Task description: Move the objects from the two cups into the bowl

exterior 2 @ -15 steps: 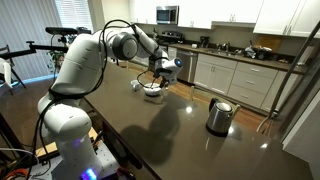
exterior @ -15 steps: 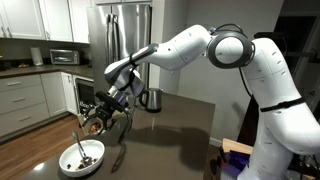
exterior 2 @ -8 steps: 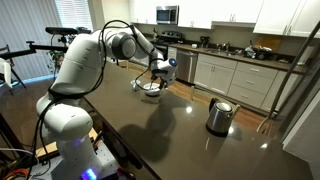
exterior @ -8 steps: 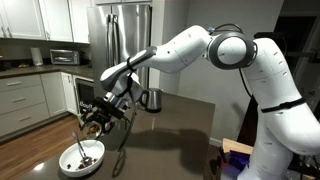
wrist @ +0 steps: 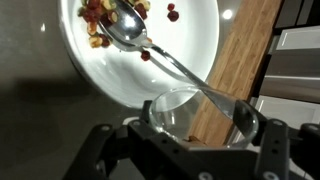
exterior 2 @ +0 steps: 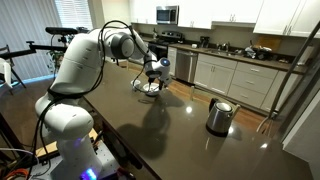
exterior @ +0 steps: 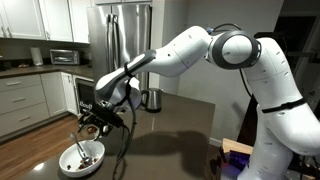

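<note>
Dark kitchen countertop (exterior: 170,120) is carrying a white bowl (wrist: 185,40) where brown-red bits (wrist: 98,22) are already lying beside a spoon (wrist: 150,45), while the gripper (wrist: 198,130), jaws clamped on a clear glass cup (wrist: 185,105), is holding it tilted at the bowl's edge, some brown bits still in it, probably leaving those and the whitish cup (exterior 2: 137,85) beside the bowl.

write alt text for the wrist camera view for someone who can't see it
A clear glass cup is held between the fingers of the gripper, at the rim of a white bowl on a dark counter. A metal spoon lies in the bowl, its head among brown-orange and red bits; some brown bits show in the cup.
</note>
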`<action>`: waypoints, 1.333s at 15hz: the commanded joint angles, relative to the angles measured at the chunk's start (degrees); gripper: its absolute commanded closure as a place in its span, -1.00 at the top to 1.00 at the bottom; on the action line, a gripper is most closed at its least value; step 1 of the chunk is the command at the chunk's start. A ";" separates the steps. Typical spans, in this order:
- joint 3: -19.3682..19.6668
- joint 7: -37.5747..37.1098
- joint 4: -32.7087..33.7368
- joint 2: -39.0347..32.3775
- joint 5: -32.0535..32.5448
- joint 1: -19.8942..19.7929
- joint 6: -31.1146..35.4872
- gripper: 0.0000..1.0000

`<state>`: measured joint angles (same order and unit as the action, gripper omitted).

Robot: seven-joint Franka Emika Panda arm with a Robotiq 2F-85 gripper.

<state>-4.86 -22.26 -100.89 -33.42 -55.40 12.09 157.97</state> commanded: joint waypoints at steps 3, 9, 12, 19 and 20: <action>-0.80 0.83 -5.13 3.27 4.66 2.53 8.15 0.15; -0.61 -1.21 -8.51 4.90 10.44 5.60 13.37 0.15; -0.37 -1.54 -9.14 5.34 13.09 6.06 15.60 0.15; -0.56 -1.78 -9.51 4.92 17.67 6.15 20.90 0.15; -0.48 -2.01 -9.83 5.21 18.06 6.30 21.07 0.15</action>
<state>-5.46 -22.12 -108.32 -30.37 -39.69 17.95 176.94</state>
